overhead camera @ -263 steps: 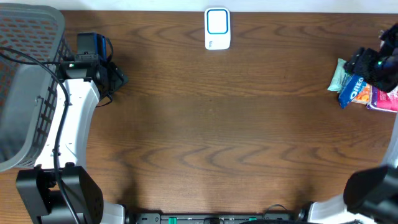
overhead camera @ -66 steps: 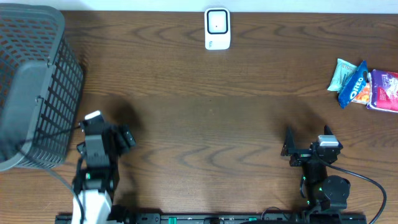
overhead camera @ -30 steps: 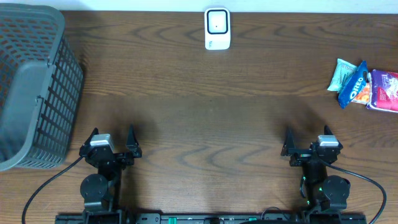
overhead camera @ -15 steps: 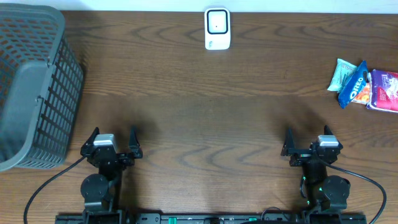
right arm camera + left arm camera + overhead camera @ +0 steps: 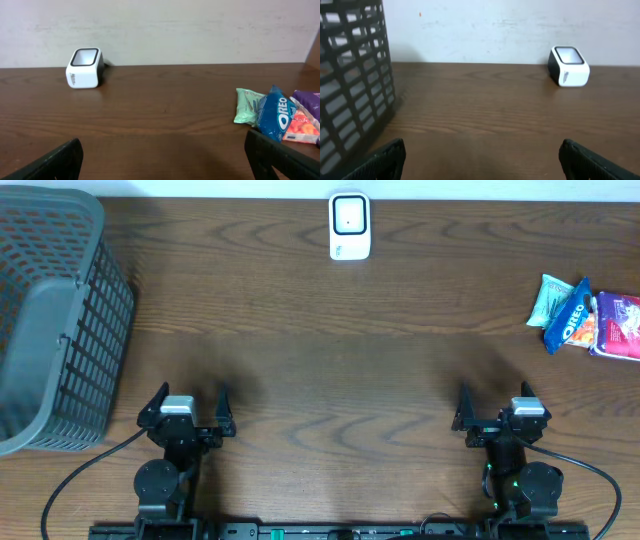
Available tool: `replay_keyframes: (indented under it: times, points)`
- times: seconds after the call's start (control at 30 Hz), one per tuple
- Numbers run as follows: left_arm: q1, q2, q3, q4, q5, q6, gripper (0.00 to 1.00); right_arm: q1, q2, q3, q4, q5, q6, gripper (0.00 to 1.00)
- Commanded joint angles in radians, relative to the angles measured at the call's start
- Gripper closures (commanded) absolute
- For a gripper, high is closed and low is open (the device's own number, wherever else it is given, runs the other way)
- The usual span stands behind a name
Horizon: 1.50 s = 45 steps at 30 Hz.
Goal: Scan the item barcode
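One white barcode scanner at far bench edge, ahead of both end effectors, between them. One dark mesh basket ahead-left of left end effector. Four snack packs clustered far ahead-right of right end effector: pale green pack, blue Oreo pack reading "OREO", orange-pink pack, purple pack; other print unreadable. Both end effectors wide apart, empty, low near front bench edge.

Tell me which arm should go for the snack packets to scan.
Right. The snack packets lie at the table's right edge, on the right gripper side; the left gripper sits by the basket. Both are open.
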State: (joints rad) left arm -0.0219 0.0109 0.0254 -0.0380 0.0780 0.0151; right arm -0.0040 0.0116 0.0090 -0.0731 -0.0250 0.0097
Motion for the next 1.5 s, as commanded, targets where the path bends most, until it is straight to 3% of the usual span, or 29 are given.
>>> replay_keyframes:
  times: [0.0,0.4,0.8,1.47]
  points:
    - [0.000,-0.010,-0.022,-0.031,-0.021,-0.081,0.02,0.008,-0.006,-0.004,-0.002,0.008,-0.014,0.01]
    - [0.040,-0.010,-0.022,-0.034,-0.029,-0.106,0.02,0.008,-0.006,-0.004,-0.002,0.008,-0.014,0.01]
    - [0.040,-0.010,-0.021,-0.032,0.018,0.038,0.02,0.008,-0.006,-0.004,-0.002,0.008,-0.014,0.01]
    - [0.040,-0.007,-0.021,-0.027,0.015,0.033,0.02,0.008,-0.006,-0.004,-0.002,0.008,-0.014,0.01]
